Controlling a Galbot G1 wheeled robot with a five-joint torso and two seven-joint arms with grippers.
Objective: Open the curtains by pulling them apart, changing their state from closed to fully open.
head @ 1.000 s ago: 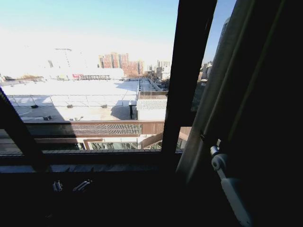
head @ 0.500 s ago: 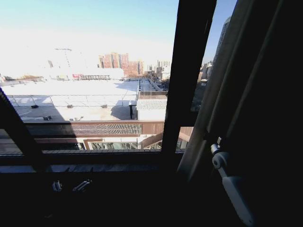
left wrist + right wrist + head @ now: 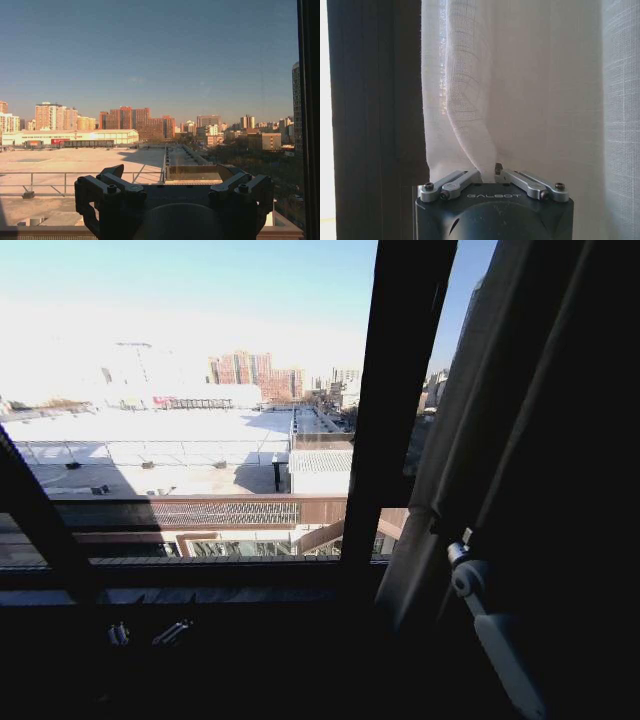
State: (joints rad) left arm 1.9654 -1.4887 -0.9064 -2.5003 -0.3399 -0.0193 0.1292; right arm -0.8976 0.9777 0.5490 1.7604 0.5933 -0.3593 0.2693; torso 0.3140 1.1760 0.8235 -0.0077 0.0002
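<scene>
One sheer white pleated curtain [image 3: 530,85] hangs in front of my right gripper [image 3: 488,172], which is shut on a pinched fold of its fabric near the panel's edge. In the head view this curtain [image 3: 500,430] is a dark bunched panel at the right side of the window, and my right arm [image 3: 497,650] reaches up to it from the lower right. My left gripper [image 3: 171,172] is open with nothing between its fingers and faces the bare window glass and the city outside.
A dark vertical window frame bar [image 3: 395,410] stands just left of the curtain's edge. A dark slanted bar [image 3: 40,520] crosses the lower left of the window. The dark sill [image 3: 200,595] runs below the glass.
My right arm has shifted slightly to the right and up, drawing the curtain's edge a little farther right. The left gripper has stayed in place.
</scene>
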